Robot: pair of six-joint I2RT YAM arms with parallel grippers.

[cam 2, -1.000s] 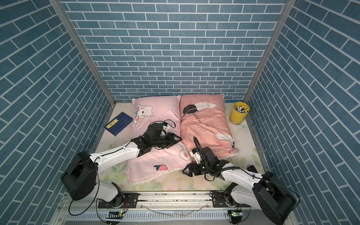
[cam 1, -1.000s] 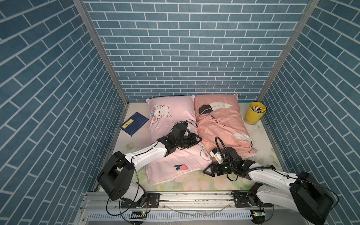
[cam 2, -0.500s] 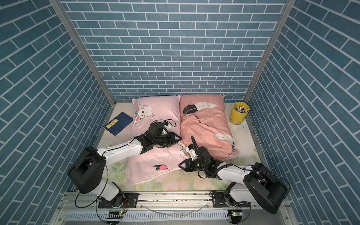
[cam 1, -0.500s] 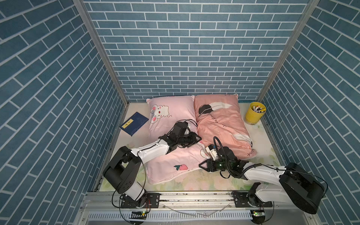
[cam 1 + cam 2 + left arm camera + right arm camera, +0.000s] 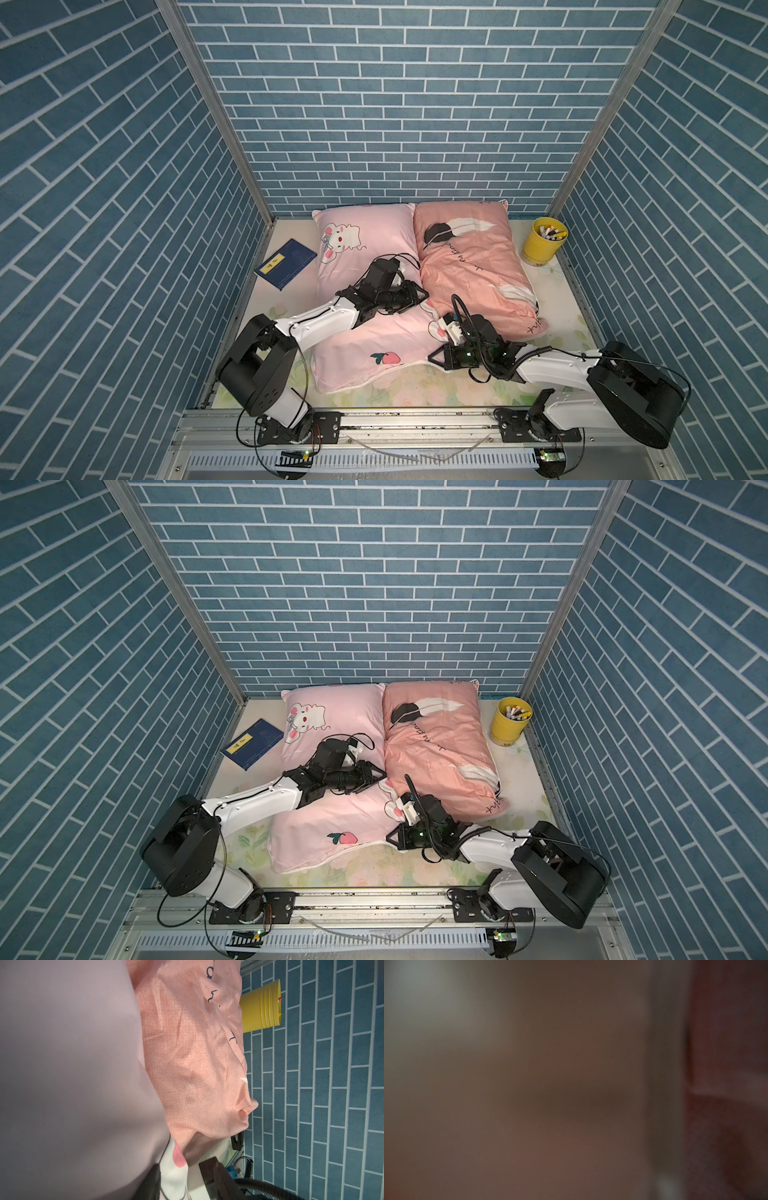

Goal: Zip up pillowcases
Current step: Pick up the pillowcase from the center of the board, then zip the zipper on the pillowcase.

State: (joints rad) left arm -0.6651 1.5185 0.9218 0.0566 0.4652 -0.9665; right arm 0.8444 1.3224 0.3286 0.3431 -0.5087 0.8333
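The pale pink pillow (image 5: 365, 245) lies against the salmon pillow (image 5: 469, 266) on the table. The right gripper (image 5: 432, 358) is clenched at the pale pink pillow's near edge; what it pinches is hidden. The left gripper (image 5: 424, 295) rests on that pillow beside the salmon pillow, and its jaws are partly open.

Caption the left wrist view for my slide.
Blurred pale pink pillowcase beside salmon-pink pillowcase; yellow cup near blue brick wall.
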